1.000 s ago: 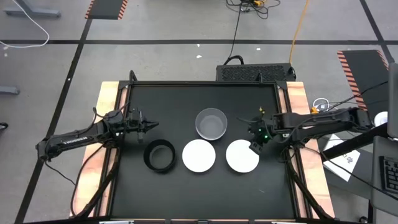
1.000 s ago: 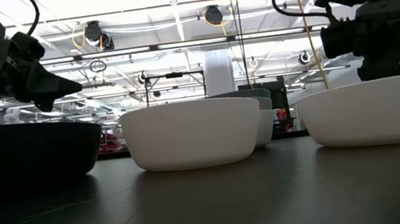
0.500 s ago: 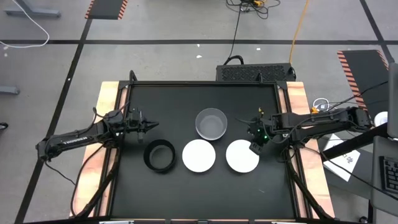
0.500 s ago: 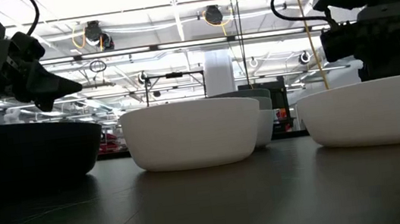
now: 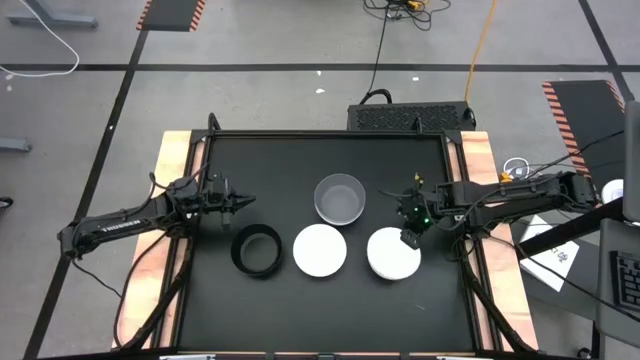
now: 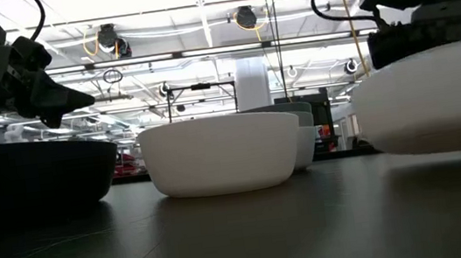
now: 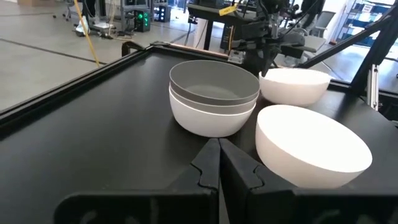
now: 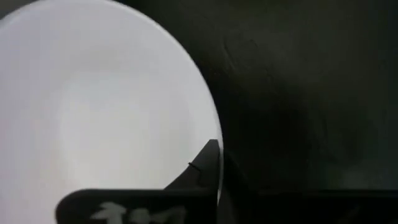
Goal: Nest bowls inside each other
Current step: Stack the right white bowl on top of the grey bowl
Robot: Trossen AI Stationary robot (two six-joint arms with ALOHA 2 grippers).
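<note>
Several bowls sit on the black table [image 5: 280,160]: a black bowl [image 5: 256,250] on the left, a white bowl [image 5: 320,250] in the middle, and a grey bowl [image 5: 340,199] nested in a white one [image 7: 211,121] farther back. At the right, a second loose white bowl [image 5: 390,256] is in my right gripper [image 5: 408,238], which is shut on it. My left gripper [image 5: 243,202] hovers shut above the table, left of the grey bowl, and holds nothing. My right gripper grips the right white bowl by its rim [image 8: 217,155], on the side toward the table's far right. One finger [image 8: 205,160] is inside the bowl, the other outside. The fingers come from above, pointing down. The bowl [image 6: 433,95] hangs raised off the table.
A raised frame edges the table, with wooden boards [image 5: 172,160] at both sides. A black box [image 5: 410,115] stands behind the far edge. Bare black table lies along the far and near edges.
My right gripper has shut on the rim of the right white bowl and taken hold. The bowl has come up off the table and shifted slightly toward the near right. My left gripper has kept still.
</note>
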